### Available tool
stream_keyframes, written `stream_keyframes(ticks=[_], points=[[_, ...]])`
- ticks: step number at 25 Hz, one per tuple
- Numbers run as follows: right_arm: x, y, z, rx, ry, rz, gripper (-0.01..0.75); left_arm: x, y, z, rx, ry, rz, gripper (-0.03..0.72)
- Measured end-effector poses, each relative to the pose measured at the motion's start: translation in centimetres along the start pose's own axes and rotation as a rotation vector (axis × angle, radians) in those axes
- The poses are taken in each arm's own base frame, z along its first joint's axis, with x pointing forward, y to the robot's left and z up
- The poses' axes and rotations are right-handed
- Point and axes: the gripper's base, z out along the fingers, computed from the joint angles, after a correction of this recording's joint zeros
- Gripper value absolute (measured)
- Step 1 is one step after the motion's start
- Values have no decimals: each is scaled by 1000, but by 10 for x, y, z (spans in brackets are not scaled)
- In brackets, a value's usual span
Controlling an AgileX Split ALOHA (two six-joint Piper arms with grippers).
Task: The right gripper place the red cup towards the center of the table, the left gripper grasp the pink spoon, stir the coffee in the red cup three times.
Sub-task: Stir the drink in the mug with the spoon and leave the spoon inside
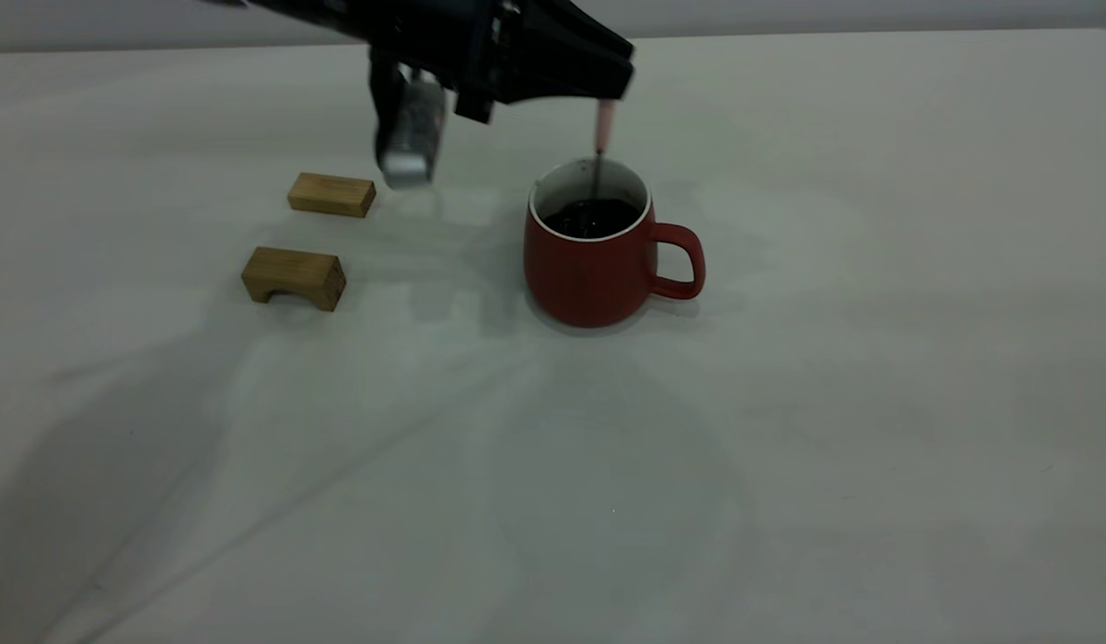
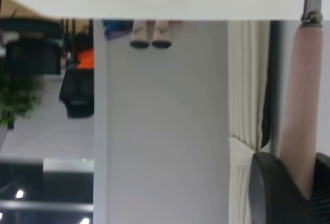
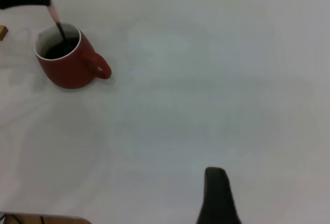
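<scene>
Cup: red cup [image 1: 597, 259] stands mid-table, holding coffee [image 1: 591, 217].
Grip: my left gripper [image 1: 609, 89] pinches pink spoon [image 1: 603, 125], bowl dipped.
Right gripper [image 3: 216, 195]: parked; fingers unreadable.
Risk: wide stirring could nudge the rim, slopping coffee.

Spoon bowl [image 1: 595, 207] sunk in coffee [image 1: 581, 220]

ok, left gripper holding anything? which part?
Yes: the left gripper holds the spoon by the top of its pink handle, upright, bowl down in the cup.

The table [image 1: 785, 402] carries the red cup [image 1: 593, 273] — two wooden blocks [image 1: 295, 275].
</scene>
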Motion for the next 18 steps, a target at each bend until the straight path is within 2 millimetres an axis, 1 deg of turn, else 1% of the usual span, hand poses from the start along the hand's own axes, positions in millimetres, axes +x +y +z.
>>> stream_keyframes(ticks=[2, 4, 6, 8, 11, 13, 16, 18], points=[[0, 0, 0, 0, 0, 0, 592, -2, 5, 7, -35, 8, -36, 172], [0, 0, 0, 0, 0, 0, 592, -2, 8, 8, -69, 5, -82, 172], [0, 0, 0, 0, 0, 0, 592, -2, 11, 7, -106, -20, -120, 172], [0, 0, 0, 0, 0, 0, 592, -2, 11, 0, -126, -67, -115, 171], [0, 0, 0, 0, 0, 0, 592, -2, 4, -12, -132, -122, -72, 171], [0, 0, 0, 0, 0, 0, 592, -3, 1, -17, -119, -135, -33, 171], [0, 0, 0, 0, 0, 0, 592, -3, -3, -17, -87, -130, 45, 171], [0, 0, 0, 0, 0, 0, 592, -3, -5, -13, -66, -106, 95, 169]])
